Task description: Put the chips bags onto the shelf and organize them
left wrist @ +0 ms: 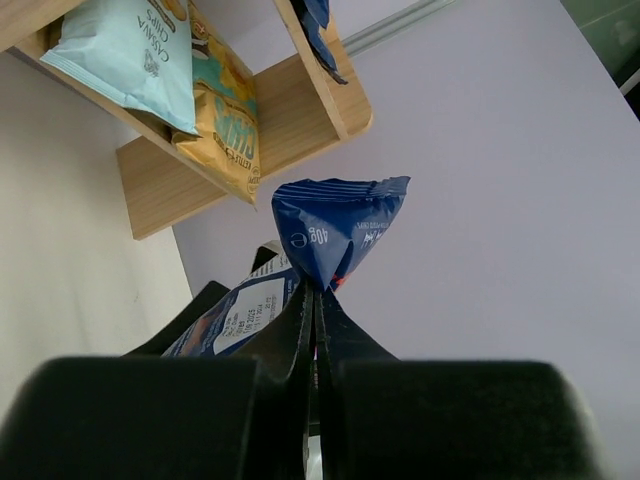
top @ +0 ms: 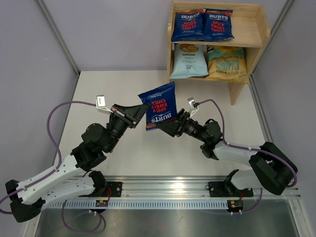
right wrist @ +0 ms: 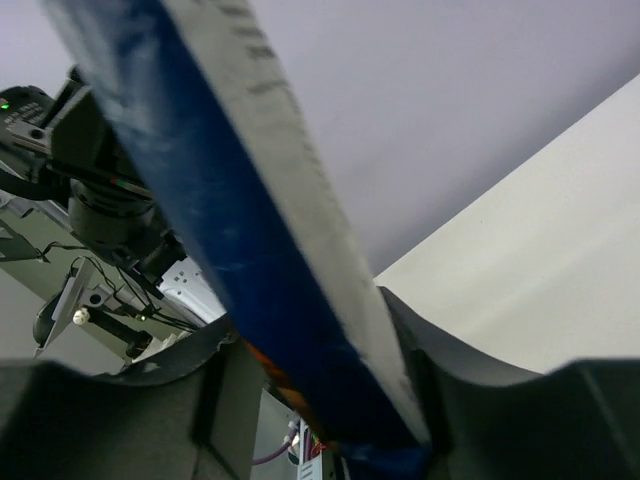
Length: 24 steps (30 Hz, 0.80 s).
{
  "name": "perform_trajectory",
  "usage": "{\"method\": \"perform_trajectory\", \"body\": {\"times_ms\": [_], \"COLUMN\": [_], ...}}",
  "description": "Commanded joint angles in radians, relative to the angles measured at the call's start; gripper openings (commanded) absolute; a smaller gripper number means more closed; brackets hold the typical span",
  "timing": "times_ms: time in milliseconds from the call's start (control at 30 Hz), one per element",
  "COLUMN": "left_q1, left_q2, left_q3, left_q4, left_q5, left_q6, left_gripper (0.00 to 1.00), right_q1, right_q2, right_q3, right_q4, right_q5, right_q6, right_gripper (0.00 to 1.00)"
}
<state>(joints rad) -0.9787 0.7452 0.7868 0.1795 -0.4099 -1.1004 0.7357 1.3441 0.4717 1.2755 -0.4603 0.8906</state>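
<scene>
A dark blue Burts bag [top: 159,105] hangs in the air above the table's middle, between both arms. My left gripper [top: 144,110] is shut, pinching the bag's left edge; in the left wrist view the jaws [left wrist: 318,292] meet on a folded corner of the bag [left wrist: 338,222]. My right gripper [top: 166,126] is closing on the bag's lower right part; in the right wrist view the bag [right wrist: 270,250] fills the gap between the fingers [right wrist: 420,350]. The wooden shelf [top: 259,30] stands at the back right. Two Burts bags [top: 188,24] [top: 217,23] stand on its upper tier; a light blue bag [top: 188,60] and a yellow-gold bag [top: 226,63] stand on the lower tier.
Grey walls close in the table on the left, back and right. The shelf's right side panel [top: 238,91] reaches down onto the table at the right. The left arm's wrist [right wrist: 95,190] shows close behind the bag in the right wrist view.
</scene>
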Motion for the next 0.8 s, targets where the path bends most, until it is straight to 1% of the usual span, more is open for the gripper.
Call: {"method": "perform_trajectory", "body": {"times_ms": [0,33,67,133,167,233,267,400,567,700,733,767], "left_q1": [-0.006,-0.006,-0.006,-0.006,-0.006,-0.006,-0.006,-0.006,-0.005,-0.006,-0.006,-0.006], "left_q2": [-0.026,-0.026,-0.024,-0.030,-0.035,-0.046,-0.052,-0.073,-0.060,-0.050,-0.050,-0.055], "left_q3": [-0.018,-0.021,-0.023,-0.029,-0.040,-0.049,-0.058,-0.080,-0.089,-0.090,-0.096,-0.100], "left_q4": [0.069,0.064,0.049,0.032,0.022,-0.004,-0.037,-0.080,-0.074,-0.060,-0.055,-0.048], "left_q5": [-0.047,-0.053,-0.066,-0.084,-0.105,-0.133,-0.170,-0.231,-0.227,-0.214,-0.214,-0.214], "left_q6": [-0.050,-0.052,-0.056,-0.064,-0.068,-0.082,-0.099,-0.116,-0.134,-0.136,-0.133,-0.131], "left_gripper": [0.00,0.00,0.00,0.00,0.00,0.00,0.00,0.00,0.00,0.00,0.00,0.00], "right_q1": [0.014,0.013,0.013,0.014,0.014,0.013,0.014,0.013,0.013,0.013,0.013,0.013], "right_q2": [-0.060,-0.068,-0.071,-0.086,-0.094,-0.117,-0.125,-0.177,-0.204,-0.229,-0.235,-0.253], "right_q3": [0.027,0.024,0.016,0.008,0.001,-0.004,-0.010,-0.013,-0.004,-0.005,-0.004,-0.001], "right_q4": [0.282,0.282,0.280,0.280,0.277,0.272,0.260,0.213,0.179,0.137,0.118,0.070], "right_q5": [0.037,0.043,0.055,0.071,0.086,0.097,0.113,0.127,0.146,0.175,0.189,0.198], "right_q6": [-0.053,-0.056,-0.058,-0.062,-0.062,-0.064,-0.065,-0.087,-0.088,-0.107,-0.110,-0.117], "right_gripper": [0.50,0.49,0.46,0.44,0.40,0.38,0.36,0.39,0.40,0.36,0.33,0.31]}}
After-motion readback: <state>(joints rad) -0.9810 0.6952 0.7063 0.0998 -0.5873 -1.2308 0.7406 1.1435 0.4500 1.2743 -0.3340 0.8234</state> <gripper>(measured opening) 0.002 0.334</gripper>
